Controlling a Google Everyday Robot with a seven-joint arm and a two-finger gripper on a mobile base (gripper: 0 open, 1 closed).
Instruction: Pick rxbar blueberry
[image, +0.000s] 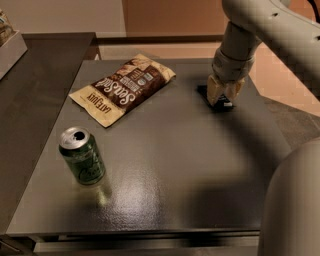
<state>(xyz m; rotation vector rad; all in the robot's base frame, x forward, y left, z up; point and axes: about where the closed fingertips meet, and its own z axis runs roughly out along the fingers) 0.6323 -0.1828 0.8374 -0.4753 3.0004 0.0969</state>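
Note:
The rxbar blueberry (204, 92) is a small dark flat wrapper lying on the dark table (175, 165) at the far right. Only its left corner and a bit of its near end (226, 105) show; the rest is hidden under the gripper. My gripper (225, 97) points straight down onto the bar. Its cream fingers (215, 90) stand close together on either side of the bar, which still rests on the table.
A large tan-and-brown chip bag (125, 87) lies at the far left of the table. A green drink can (82, 156) stands at the near left. My arm's body (295, 205) fills the near right corner. A second dark counter (35, 85) adjoins on the left.

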